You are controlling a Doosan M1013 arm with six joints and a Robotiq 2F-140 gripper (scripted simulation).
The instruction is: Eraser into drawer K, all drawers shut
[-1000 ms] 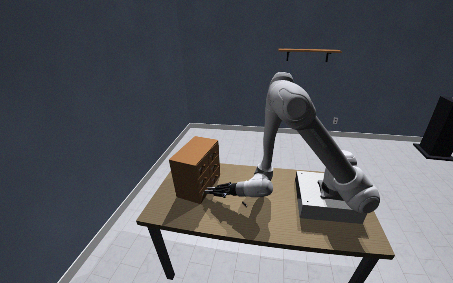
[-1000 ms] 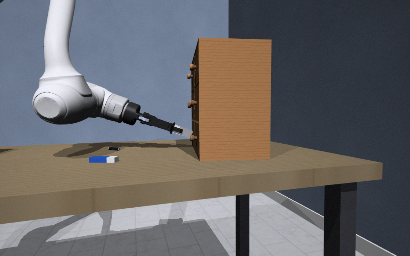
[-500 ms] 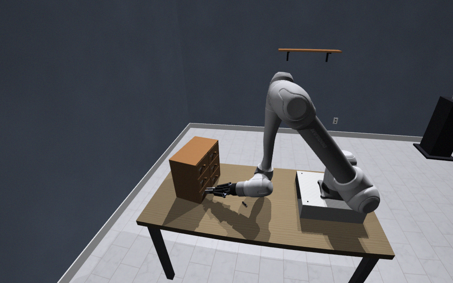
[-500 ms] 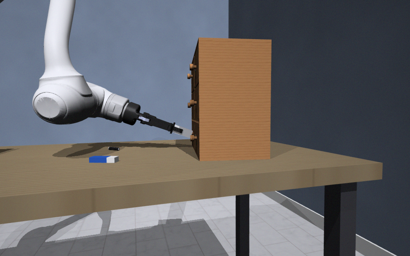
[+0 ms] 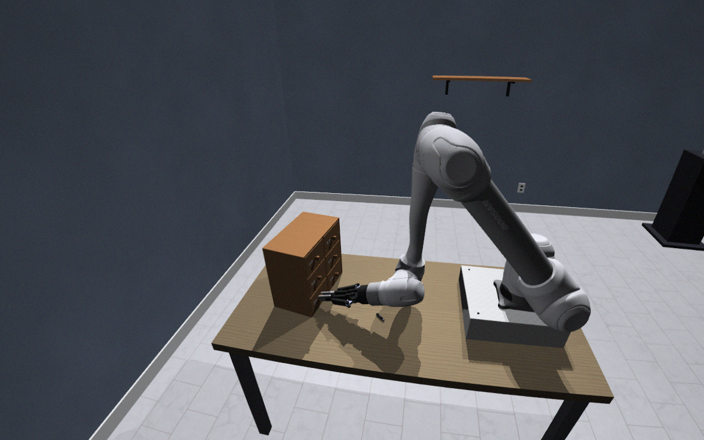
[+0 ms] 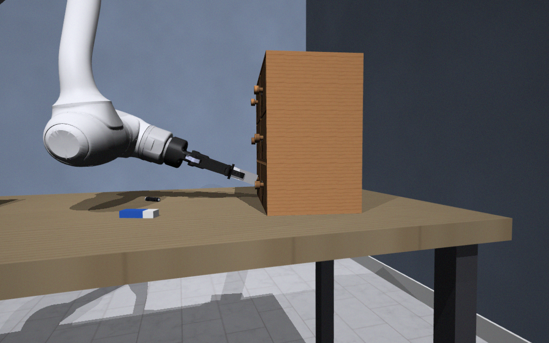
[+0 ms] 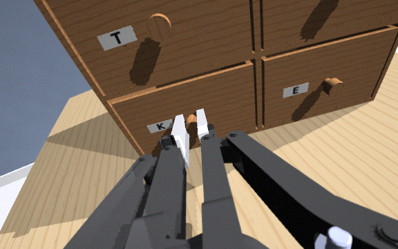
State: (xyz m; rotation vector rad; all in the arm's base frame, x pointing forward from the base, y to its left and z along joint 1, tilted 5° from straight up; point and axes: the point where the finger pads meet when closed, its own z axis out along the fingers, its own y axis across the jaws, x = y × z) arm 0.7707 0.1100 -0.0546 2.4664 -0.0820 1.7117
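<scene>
The small wooden chest (image 5: pixel 304 261) stands at the table's left end in the top view, at the right in the side view (image 6: pixel 312 132). In the wrist view its bottom-left drawer carries the label K (image 7: pixel 159 126); the drawer sits nearly flush with the front. My gripper (image 7: pixel 193 123) is shut on the knob of drawer K (image 7: pixel 191 121), the white pads on either side of it; it also shows at the chest's lowest knob in the side view (image 6: pixel 251 178). The blue and white eraser (image 6: pixel 139 213) lies flat on the table, well away from the chest and gripper.
Drawers T (image 7: pixel 117 37) and E (image 7: pixel 296 90) are shut beside K. A small black cylinder (image 6: pixel 152 198) lies on the table past the eraser, also in the top view (image 5: pixel 380 317). The arm's grey base block (image 5: pixel 502 313) stands at the right.
</scene>
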